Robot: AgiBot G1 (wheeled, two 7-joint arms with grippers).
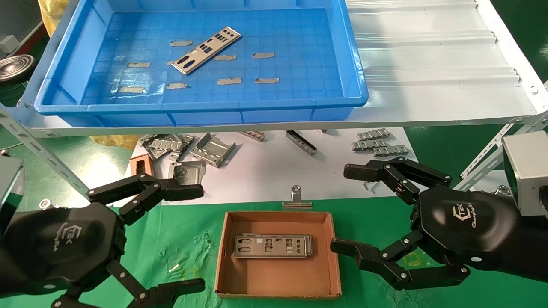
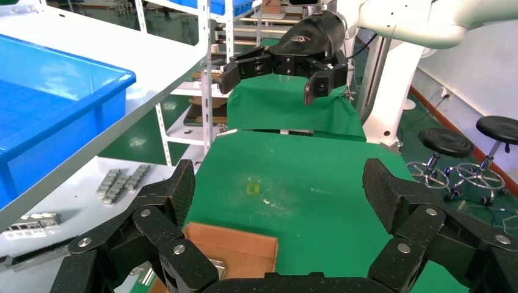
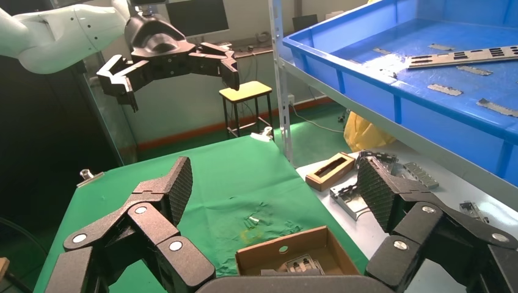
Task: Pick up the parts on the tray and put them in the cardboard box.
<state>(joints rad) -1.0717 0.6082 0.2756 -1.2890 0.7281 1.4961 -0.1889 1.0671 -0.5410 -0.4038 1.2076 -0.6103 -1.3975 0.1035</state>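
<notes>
The blue tray [image 1: 201,107] sits on the upper shelf with one silver part [image 1: 205,50] lying diagonally on its floor; the same part [image 3: 464,57] shows in the right wrist view. Below, the cardboard box [image 1: 278,278] rests on the green cloth and holds a small stack of parts [image 1: 272,246]. My left gripper [image 1: 188,239] hovers open and empty to the left of the box. My right gripper [image 1: 349,209] hovers open and empty at the box's right side. In each wrist view the box [image 2: 232,250] [image 3: 293,250] lies under the spread fingers.
Several grey tape scraps [image 1: 229,81] dot the tray floor. Folded metal brackets [image 1: 212,149] and a brown recessed block [image 1: 141,164] lie on the white table under the shelf. A binder clip [image 1: 296,199] sits behind the box. Slanted shelf struts [image 1: 483,160] stand at both sides.
</notes>
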